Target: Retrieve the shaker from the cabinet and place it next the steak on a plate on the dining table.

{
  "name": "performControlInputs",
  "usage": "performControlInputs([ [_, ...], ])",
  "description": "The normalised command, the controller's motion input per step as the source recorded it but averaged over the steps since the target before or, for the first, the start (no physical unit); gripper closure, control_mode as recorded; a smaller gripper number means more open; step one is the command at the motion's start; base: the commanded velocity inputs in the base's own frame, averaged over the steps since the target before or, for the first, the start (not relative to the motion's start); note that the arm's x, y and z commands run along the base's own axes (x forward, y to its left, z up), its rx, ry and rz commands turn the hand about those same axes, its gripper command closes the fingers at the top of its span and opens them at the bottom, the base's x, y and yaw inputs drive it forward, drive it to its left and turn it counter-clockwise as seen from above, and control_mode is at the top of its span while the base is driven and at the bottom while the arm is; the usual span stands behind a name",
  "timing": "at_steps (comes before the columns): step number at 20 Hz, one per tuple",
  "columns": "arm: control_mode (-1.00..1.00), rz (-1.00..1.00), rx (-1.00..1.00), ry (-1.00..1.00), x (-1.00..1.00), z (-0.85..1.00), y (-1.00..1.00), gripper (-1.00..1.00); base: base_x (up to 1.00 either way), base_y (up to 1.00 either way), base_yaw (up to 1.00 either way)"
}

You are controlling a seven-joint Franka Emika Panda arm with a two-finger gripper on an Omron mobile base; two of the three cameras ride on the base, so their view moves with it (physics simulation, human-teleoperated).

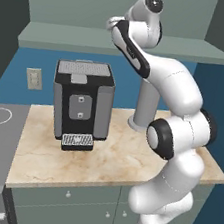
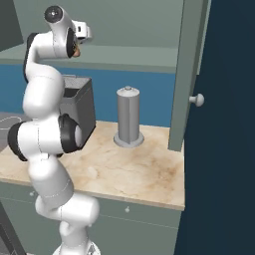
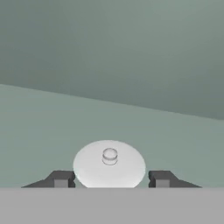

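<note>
Claw (image 3: 109, 180) fingertips are seen flanking the shaker (image 3: 109, 164) top, contact unclear (grip cannot be told); a knock-over on the cabinet (image 3: 65, 127) shelf is risked.

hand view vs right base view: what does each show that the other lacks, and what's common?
Hand view alone: the shaker's pale rounded top seen close up, sitting between the two dark fingertips, one on each side.

Right base view alone: the white arm reaching up to the shelf, the grey cylindrical stand and the coffee machine on the marbled counter, and the open cabinet door with its knob.

Shared: the grey-green cabinet shelf, and the shaker, which from the base shows as a brown spot at the gripper.
</note>
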Motion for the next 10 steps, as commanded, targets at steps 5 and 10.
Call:
performControlInputs([
  [5,-1.0,0.0,-0.05,0.09,0.0,-0.09,0.0,1.0,0.0,0.0,0.0],
  [10,-1.0,0.0,-0.01,0.01,0.0,-0.02,0.0,1.0,0.0,0.0,0.0],
])
